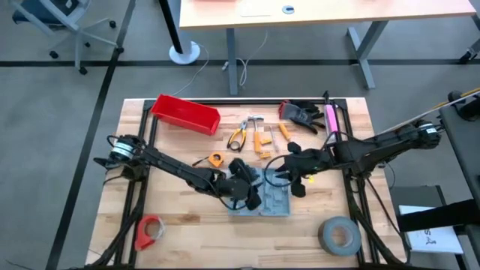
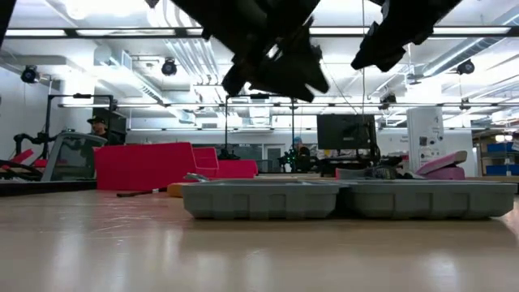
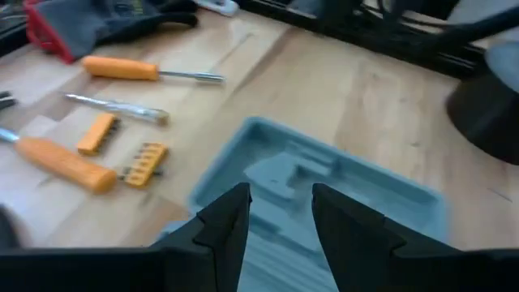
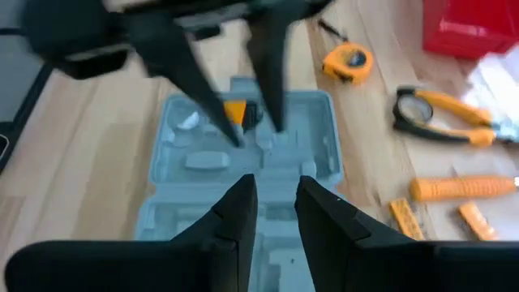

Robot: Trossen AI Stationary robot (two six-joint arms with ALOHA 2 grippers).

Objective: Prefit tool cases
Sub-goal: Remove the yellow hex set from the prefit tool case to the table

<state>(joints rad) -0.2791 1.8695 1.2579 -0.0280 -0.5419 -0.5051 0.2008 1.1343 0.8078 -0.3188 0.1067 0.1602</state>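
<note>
The grey-blue tool case (image 1: pixel 271 199) lies open with both halves flat on the table, recesses up; it also shows in the low view (image 2: pixel 349 199). My left gripper (image 3: pixel 280 203) hovers open over the case's left half (image 1: pixel 251 196), with nothing between its fingers. My right gripper (image 4: pixel 276 195) is open above the case's right side (image 1: pixel 289 180), fingers slanting down at the case (image 4: pixel 243 154). In the low view both grippers stand clear above the case. A small orange-and-black piece (image 4: pixel 235 111) shows in a recess behind the left fingers.
Beyond the case lie orange screwdrivers (image 3: pixel 122 69), orange bit holders (image 3: pixel 144 162), pliers (image 1: pixel 238 135), a yellow tape measure (image 1: pixel 216 159) and black gloves (image 1: pixel 304 114). A red bin (image 1: pixel 185 114) stands at the far left. A grey tape roll (image 1: pixel 339 234) and a red roll (image 1: pixel 148 231) sit near the front edge.
</note>
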